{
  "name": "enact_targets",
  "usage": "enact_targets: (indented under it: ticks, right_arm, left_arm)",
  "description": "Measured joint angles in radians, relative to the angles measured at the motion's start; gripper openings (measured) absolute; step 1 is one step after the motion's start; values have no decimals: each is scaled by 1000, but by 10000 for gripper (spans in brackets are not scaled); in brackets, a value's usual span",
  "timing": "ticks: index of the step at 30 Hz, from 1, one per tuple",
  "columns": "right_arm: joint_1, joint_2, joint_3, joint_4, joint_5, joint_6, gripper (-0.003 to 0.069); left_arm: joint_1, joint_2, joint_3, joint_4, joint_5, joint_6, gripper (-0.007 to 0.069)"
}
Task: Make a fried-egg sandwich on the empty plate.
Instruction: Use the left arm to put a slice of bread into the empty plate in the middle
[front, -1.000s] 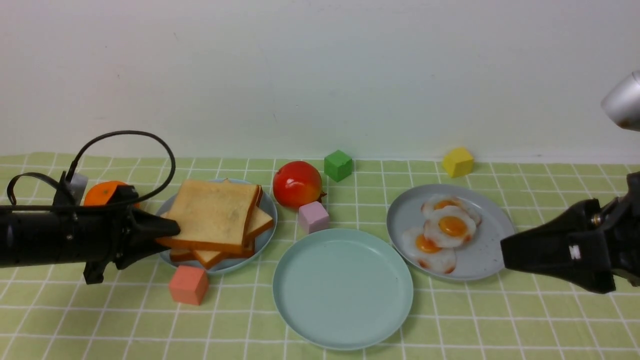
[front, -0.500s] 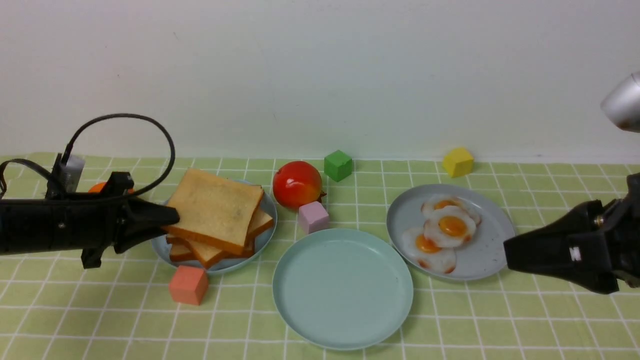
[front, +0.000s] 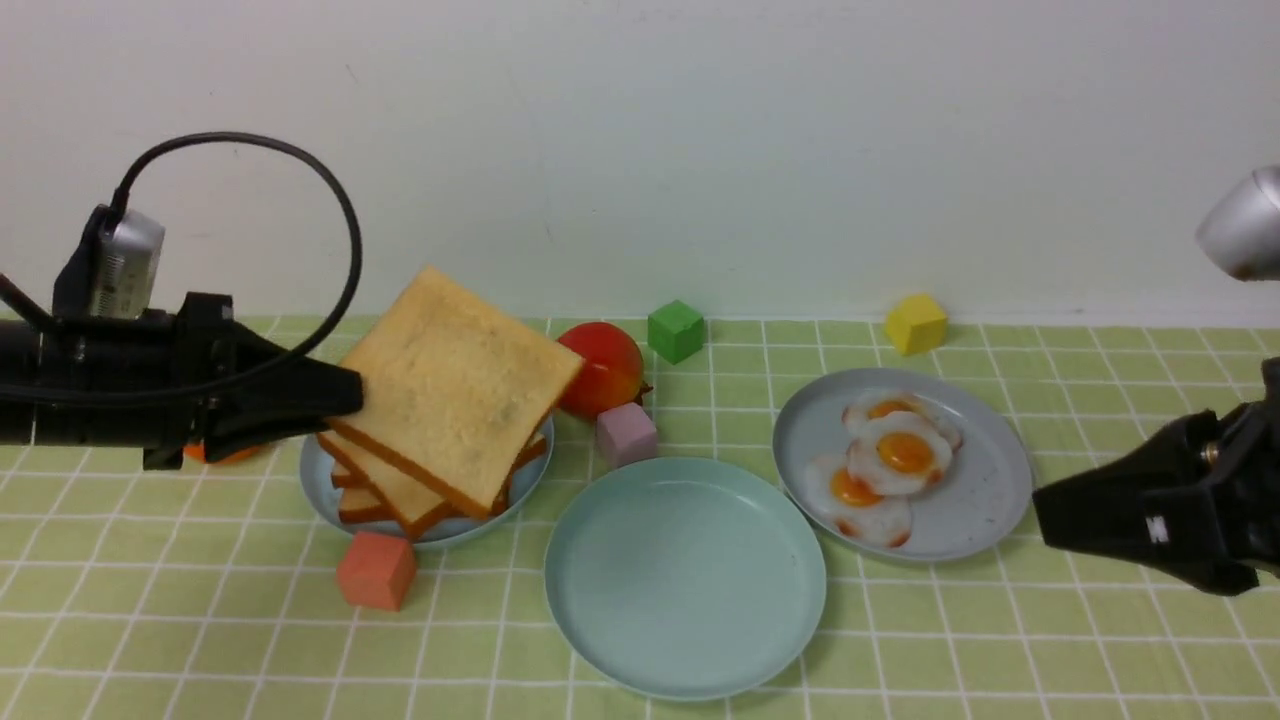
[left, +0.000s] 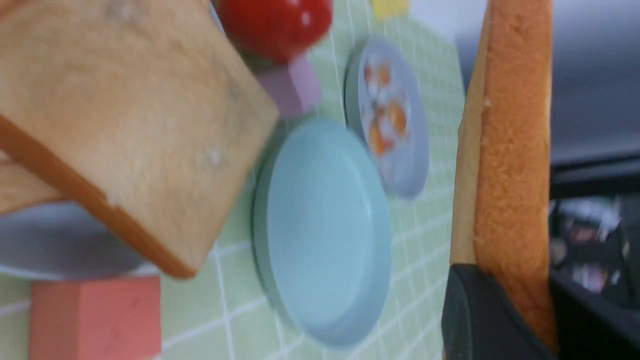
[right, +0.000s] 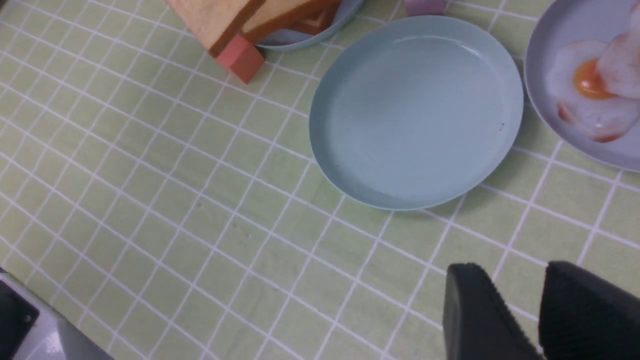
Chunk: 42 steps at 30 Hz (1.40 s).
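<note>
My left gripper (front: 345, 400) is shut on the crust of one toast slice (front: 455, 385), which hangs tilted above the other slices (front: 400, 495) on the small light-blue plate (front: 318, 478). In the left wrist view the held toast slice (left: 510, 150) stands on edge between the jaws of the left gripper (left: 515, 295). The empty plate (front: 685, 580) lies at the front centre with nothing on it. Three fried eggs (front: 905, 452) overlap on the grey plate (front: 970, 510). My right gripper (front: 1045, 515) is open over the cloth, just right of that plate, with nothing between its fingers (right: 475, 310).
A red fruit (front: 605, 368) and a pink cube (front: 627, 433) sit behind the empty plate. A salmon cube (front: 376, 570) lies in front of the toast plate. A green cube (front: 676, 330) and a yellow cube (front: 915, 322) stand near the wall. An orange (front: 215, 455) peeks from under the left arm.
The left gripper has risen with the top toast slice, lifting it off the stack and tilting it. The right gripper has drawn back slightly to the right.
</note>
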Motion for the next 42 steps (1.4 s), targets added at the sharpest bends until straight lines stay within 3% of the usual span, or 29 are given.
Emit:
enact_targets:
  ticks: [2, 3, 4, 6, 8, 13, 21, 33, 42]
  right_arm:
    - [0, 3, 0, -9, 6, 0, 199]
    - [0, 9, 0, -13, 15, 0, 141]
    - [0, 11, 0, -13, 16, 0, 134]
    - [0, 21, 0, -14, 22, 0, 36]
    - [0, 30, 0, -14, 22, -1, -9]
    - [0, 31, 0, -15, 21, -29, -10]
    - [0, 31, 0, -31, 15, -45, -9]
    - [0, 31, 0, -163, -62, 21, 0]
    - [0, 74, 0, -187, -84, 113, 11]
  left_arm:
    - [-16, 0, -36, 59, 4, -29, 101]
    - [-67, 1, -98, 154, 12, -70, 101]
    - [-67, 1, -105, 164, 12, -75, 101]
    - [-153, 15, -189, 267, 27, -116, 101]
    - [-233, 49, -272, 330, 40, -142, 101]
    - [-357, 199, -489, 362, 52, -205, 101]
    - [-437, 438, -686, 362, 47, -303, 101]
    - [-463, 533, -702, 382, 44, -373, 101]
    - [-464, 533, -703, 387, 44, -469, 101]
